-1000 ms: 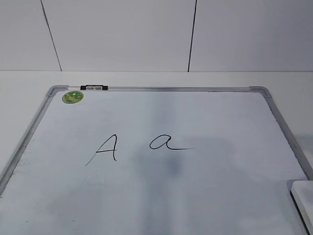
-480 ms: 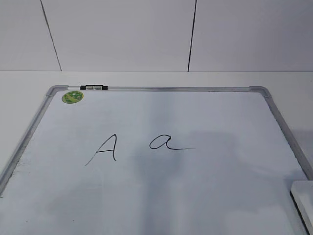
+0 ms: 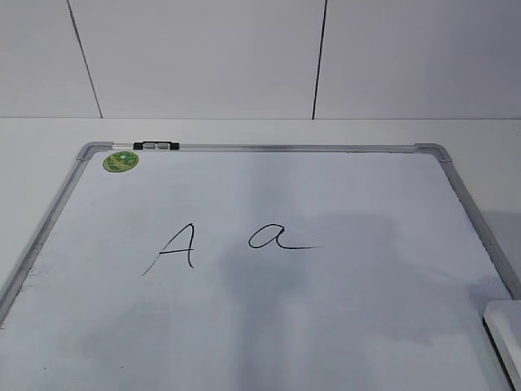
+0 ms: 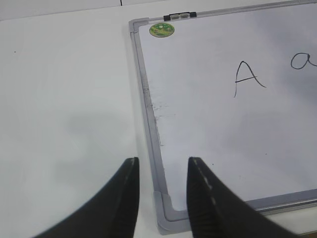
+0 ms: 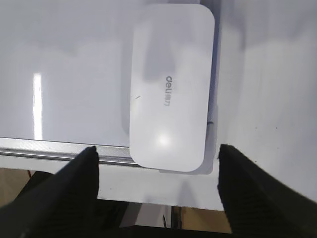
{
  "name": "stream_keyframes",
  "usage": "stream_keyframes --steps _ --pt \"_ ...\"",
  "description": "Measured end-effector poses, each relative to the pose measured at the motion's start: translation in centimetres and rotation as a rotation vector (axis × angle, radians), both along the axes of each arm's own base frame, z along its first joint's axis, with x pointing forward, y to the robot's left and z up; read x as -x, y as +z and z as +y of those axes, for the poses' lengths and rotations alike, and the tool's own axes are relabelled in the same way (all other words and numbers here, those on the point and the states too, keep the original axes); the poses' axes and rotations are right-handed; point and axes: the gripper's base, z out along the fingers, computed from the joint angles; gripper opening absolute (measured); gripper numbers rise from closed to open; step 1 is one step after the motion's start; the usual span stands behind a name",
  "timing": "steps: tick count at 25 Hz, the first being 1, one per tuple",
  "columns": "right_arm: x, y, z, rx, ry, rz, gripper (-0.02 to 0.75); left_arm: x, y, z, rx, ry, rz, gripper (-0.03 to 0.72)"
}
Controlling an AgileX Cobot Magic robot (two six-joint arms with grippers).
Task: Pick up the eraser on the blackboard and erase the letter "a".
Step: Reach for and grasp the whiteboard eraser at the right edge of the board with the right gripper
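The blackboard, a white dry-erase board with a silver-grey frame, lies flat on the table. The small cursive "a" is at its middle, right of a taller capital "A". The white eraser shows only as a corner at the board's near right edge. In the right wrist view the eraser lies over the board's corner, and my right gripper is open wide above its near end, empty. My left gripper is open and empty over the board's near left corner; the "a" shows partly there.
A round green sticker and a small black-and-silver clip sit at the board's far left corner. A white tiled wall stands behind the table. The table's front edge lies just below the eraser in the right wrist view.
The eraser's corner sits in the same place in the exterior view as before. The shadows on the board have shifted. Letters and board are unchanged.
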Motion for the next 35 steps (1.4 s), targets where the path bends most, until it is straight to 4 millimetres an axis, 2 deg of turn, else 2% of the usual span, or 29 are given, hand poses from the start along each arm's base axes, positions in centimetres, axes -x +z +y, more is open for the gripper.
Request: stream_keyframes --steps 15,28,35 --pt "-2.5 -2.5 -0.3 0.039 0.006 0.14 0.592 0.0 0.0 0.0 0.0 0.0 0.0 0.244" --pt "-3.3 -2.6 -0.2 0.034 -0.004 0.078 0.592 0.0 0.0 0.0 0.0 0.0 0.0 0.244" --pt "-4.5 -4.2 0.4 0.039 0.033 0.142 0.592 0.0 0.0 0.0 0.0 0.0 0.0 0.244"
